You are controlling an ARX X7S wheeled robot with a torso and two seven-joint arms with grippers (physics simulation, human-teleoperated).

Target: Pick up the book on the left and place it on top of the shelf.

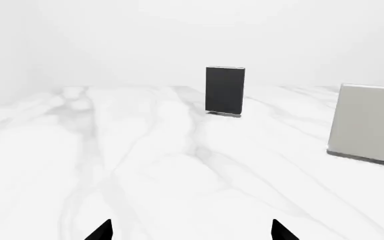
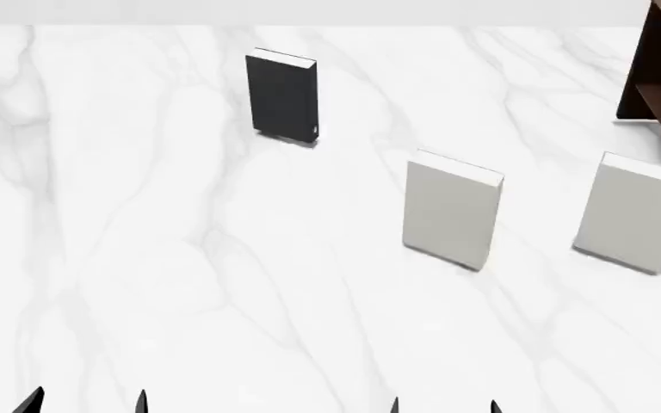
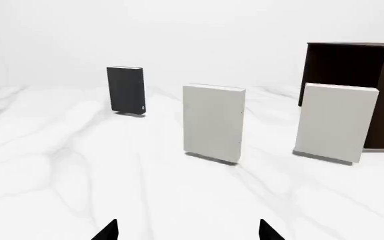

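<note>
The black book (image 2: pixel 281 95) with a white page edge stands upright on the white marble table, at the far left of the three books. It also shows in the left wrist view (image 1: pixel 225 90) and the right wrist view (image 3: pixel 126 90). The dark brown shelf (image 2: pixel 660 73) stands at the far right edge, partly cut off, and shows in the right wrist view (image 3: pixel 349 65). My left gripper (image 2: pixel 86 404) is open and empty at the near edge, well short of the book. My right gripper (image 2: pixel 443 407) is open and empty too.
Two pale grey-white books stand upright: one in the middle (image 2: pixel 453 209), one at the right (image 2: pixel 635 212) close to the shelf. The marble table (image 2: pixel 193 275) stretches wide between the grippers and the books.
</note>
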